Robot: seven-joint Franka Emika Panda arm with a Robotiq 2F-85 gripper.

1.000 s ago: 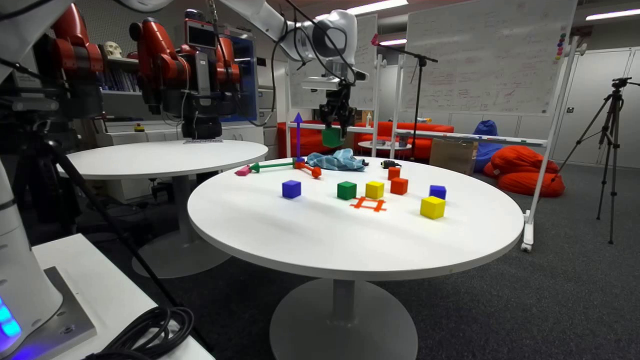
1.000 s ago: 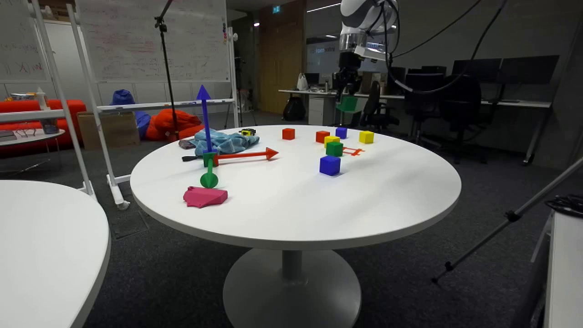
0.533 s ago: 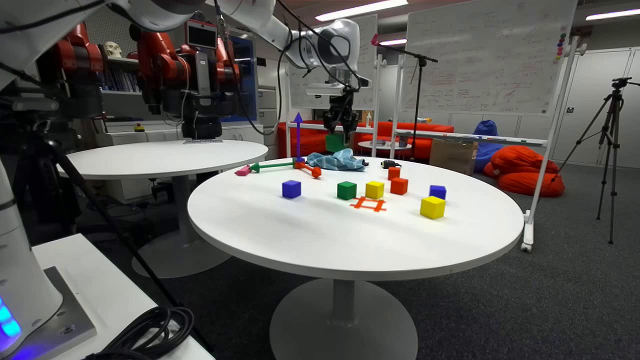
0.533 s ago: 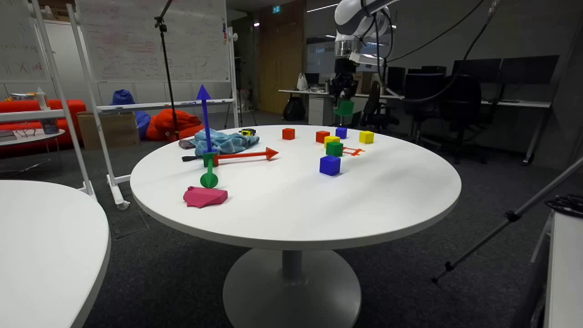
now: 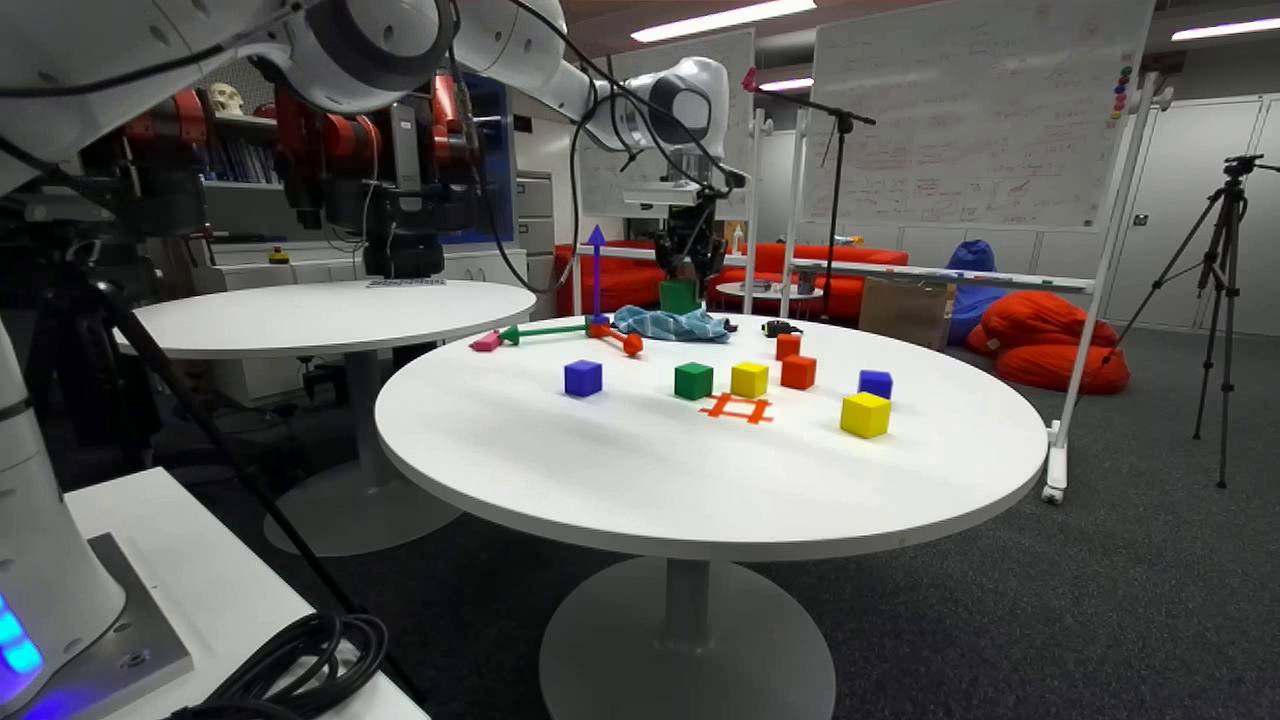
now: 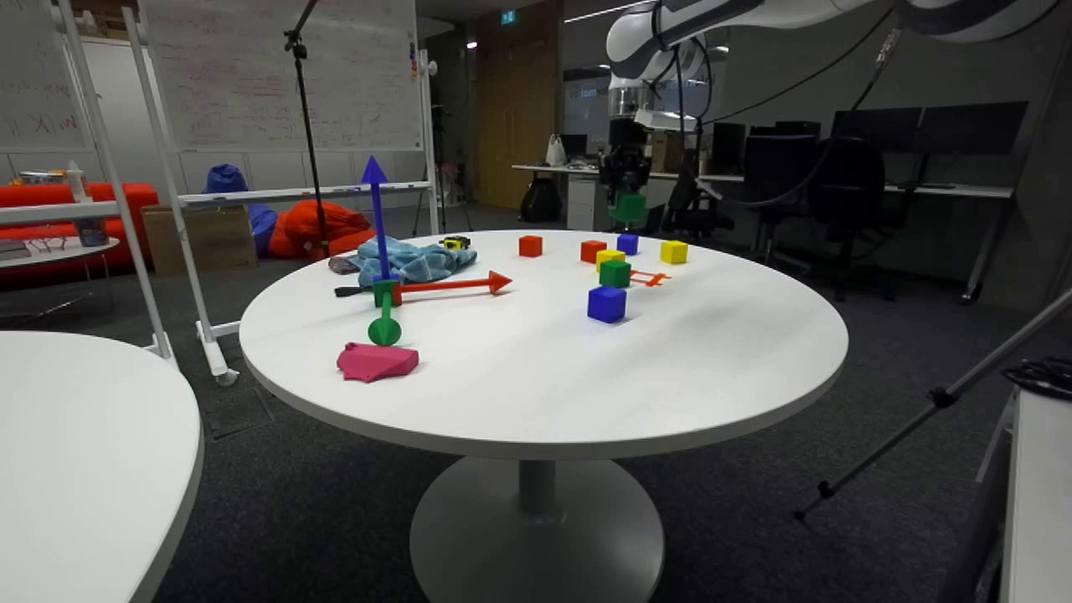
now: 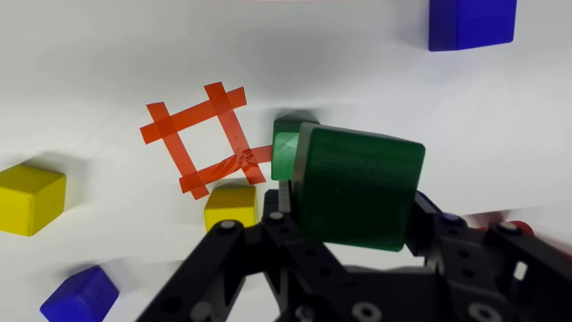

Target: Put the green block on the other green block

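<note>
descent is what the last second brings: the end effector (image 7: 351, 206), gripping the green block (image 5: 679, 297), has come lower over the bench (image 5: 610, 470) in both exterior views, and its load has drifted sideways toward the line of the other green block (image 5: 694, 381). that one has not stirred; it sits on the bench with a yellow cube (image 7: 231, 206) near it, and an end of the red tape square (image 7: 234, 134) reaches its side or runs under it, i cannot tell which. clear air remains between the two green blocks, so the stack is not yet made. in the wrist view the held block hides much of the one below, which peeps out past its upper left corner, and the two look slightly turned against each other. i judge this to be the approach before placing, with the grasp done and the release to come. the next move probably calls for a small sideways correction, perhaps a slight twist, then slow lowering. letting go off-centre could tip the upper block or shove the lower one
</note>
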